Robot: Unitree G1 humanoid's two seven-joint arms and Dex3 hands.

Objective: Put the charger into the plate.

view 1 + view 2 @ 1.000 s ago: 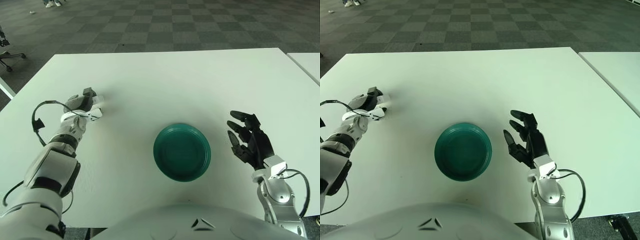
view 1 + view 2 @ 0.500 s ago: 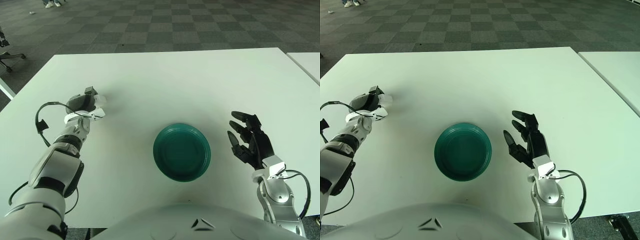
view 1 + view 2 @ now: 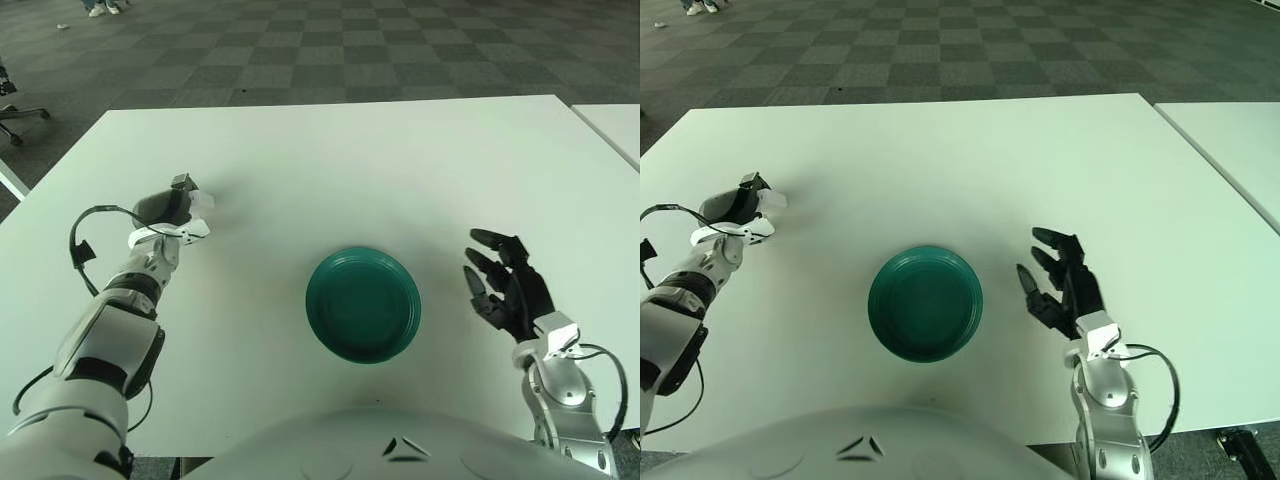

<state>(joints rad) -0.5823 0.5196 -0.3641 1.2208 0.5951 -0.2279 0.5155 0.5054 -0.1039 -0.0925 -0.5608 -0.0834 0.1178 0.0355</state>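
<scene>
Right now the left hand [image 3: 168, 207] is near the left edge of the white table [image 3: 330, 160], about halfway between the front and the far edge, and its dark fingers are curled around a small white object, which I judge to be the charger [image 3: 201, 203]; only a pale end of it shows past the fingers on the side toward the plate, so its full shape cannot be told. Whether the charger is touching the table or is raised a little above it is not clear from these 2 views. The green plate [image 3: 363, 304] stands close to the front edge, a little right of the middle of the table, and nothing is lying in it. It is well apart from the left hand, with bare table between them. The right hand [image 3: 508, 290] shows just to the right of the plate, near the front right corner, with its fingers spread and pointing about level and holding nothing; it seems to have no part in the work. I judge that the grasping step is finished or nearly finished, and the carrying step has not begun yet. The next move calls for bringing the left hand to the right and toward the front edge until it is over the middle of the plate, then lowering it and opening the fingers, so that the charger lands inside the rim and not on it.
</scene>
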